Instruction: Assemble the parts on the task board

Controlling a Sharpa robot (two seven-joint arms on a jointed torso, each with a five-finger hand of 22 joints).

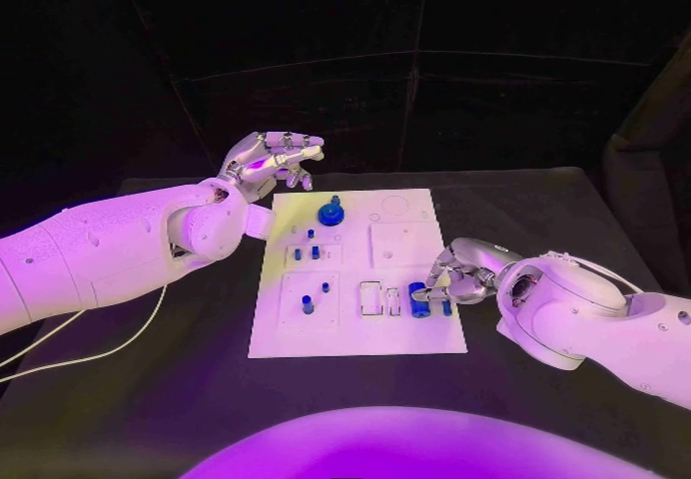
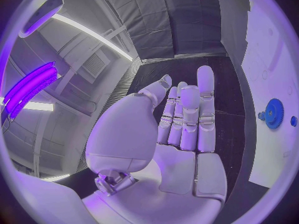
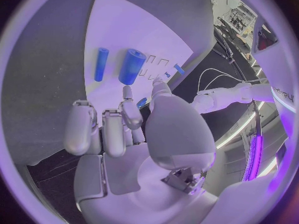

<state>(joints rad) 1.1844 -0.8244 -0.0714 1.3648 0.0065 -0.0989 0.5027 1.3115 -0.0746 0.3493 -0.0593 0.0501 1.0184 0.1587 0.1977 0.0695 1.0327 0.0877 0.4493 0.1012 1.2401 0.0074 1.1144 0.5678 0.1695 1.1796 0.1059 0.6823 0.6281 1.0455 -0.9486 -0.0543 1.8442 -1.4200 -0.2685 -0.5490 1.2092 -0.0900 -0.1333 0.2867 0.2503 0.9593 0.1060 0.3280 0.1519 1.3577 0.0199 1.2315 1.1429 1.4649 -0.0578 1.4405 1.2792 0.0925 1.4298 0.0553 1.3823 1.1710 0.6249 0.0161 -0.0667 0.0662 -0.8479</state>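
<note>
The white task board (image 1: 360, 329) lies mid-table. A blue gear with a knob (image 1: 332, 212) (image 2: 273, 113) stands near its far edge, with several small blue pegs (image 1: 307, 253) in its left half. A thick blue cylinder (image 1: 419, 299) (image 3: 131, 66) and a thin blue rod (image 1: 446, 305) (image 3: 101, 63) lie at its right edge. My right hand (image 1: 458, 274) (image 3: 118, 127) hovers just beside them, fingers loosely bent and apart, gripping nothing. My left hand (image 1: 271, 160) (image 2: 187, 129) is raised beyond the board's far left corner, fingers partly bent, empty.
Empty rectangular slots (image 1: 381, 297) (image 3: 156, 62) sit left of the thick cylinder. Black tabletop (image 1: 561, 220) surrounds the board. A white cable (image 1: 101, 349) trails under my left arm on the table's left side.
</note>
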